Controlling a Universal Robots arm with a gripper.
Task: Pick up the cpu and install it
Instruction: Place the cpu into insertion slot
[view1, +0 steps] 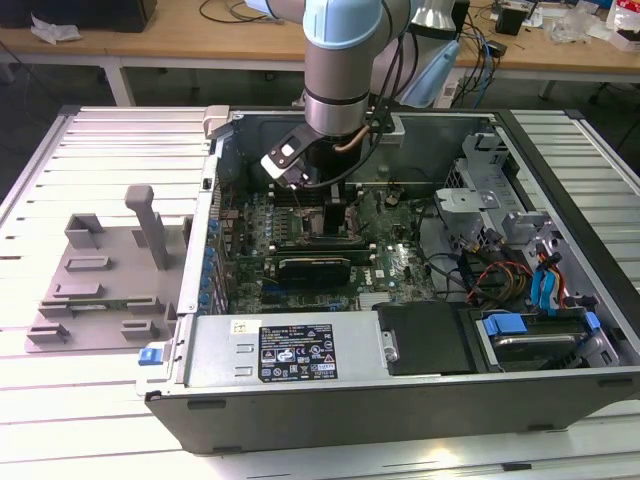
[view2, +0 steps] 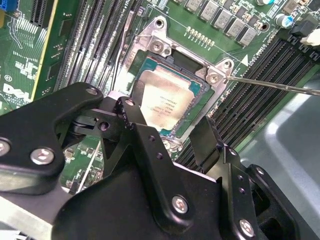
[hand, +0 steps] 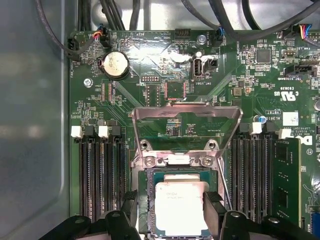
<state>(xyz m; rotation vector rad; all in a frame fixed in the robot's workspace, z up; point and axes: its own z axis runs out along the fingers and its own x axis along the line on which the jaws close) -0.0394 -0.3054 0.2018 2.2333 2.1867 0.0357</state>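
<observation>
End effector (hand: 171, 200) sits low inside the PC case (view1: 400, 410), fingers (hand: 129, 205) spread & released, gripping nothing. The cpu (hand: 181, 210) lies directly under it, btwn the two fingers, in the socket (hand: 150, 190). A gap shows btwn one finger & the cpu edge, so no pinch. Load plate (hand: 186, 117) stands raised just beyond the fingertips, w/ the thin lever (view2: 272, 86) out to one side.

Risks, my read: dark socket floor shows along the cpu's edge past the tips, so it may not be fully seated. A nudge from a finger could skew it & bend pins. RAM slots (hand: 100, 175) run close on either side of the fingers, so a wide swing could clip them.

Surroundings: green mobo (hand: 150, 75) w/ cables round it. The case rests on a slatted metal bench (view1: 100, 140). Grey fixture tray (view1: 100, 290) lies well off to one side of the end effector, w/ a wooden bench (view1: 200, 45) beyond the arm.
</observation>
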